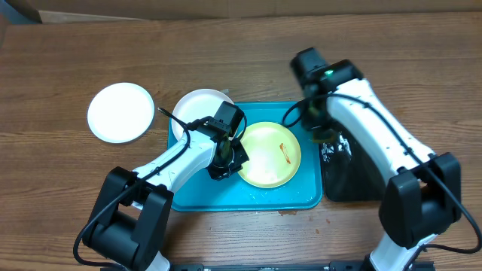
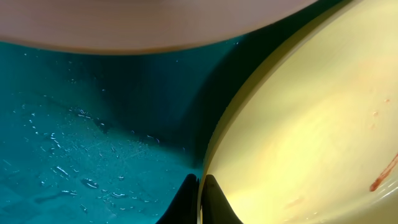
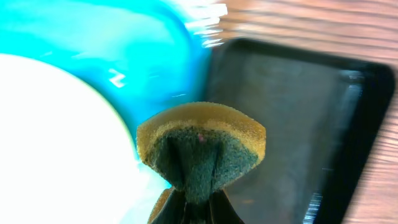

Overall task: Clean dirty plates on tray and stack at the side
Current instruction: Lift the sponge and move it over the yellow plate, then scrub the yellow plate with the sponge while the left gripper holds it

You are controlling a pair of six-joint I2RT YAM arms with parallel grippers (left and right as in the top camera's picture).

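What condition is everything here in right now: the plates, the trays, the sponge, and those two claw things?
Yellow plate: on the tray, red smear, rim pinched by the left end effector.
White plate: on the table, apart, looks clean.
Second white plate: overlapping the tray's corner.
Blue tray: wet, droplets on it.
Black tray: beside the blue tray.
Sponge: squeezed, folded.
Left end effector: shut on the yellow plate.
Right end effector: shut on the sponge.

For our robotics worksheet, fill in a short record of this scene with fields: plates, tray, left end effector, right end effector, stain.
plates: yellow plate and one white plate on the tray; another white plate on the table
tray: turquoise tray, wet
left end effector: left end effector shut on yellow plate's rim
right end effector: right end effector shut on sponge, beside black tray
stain: reddish smear on yellow plate
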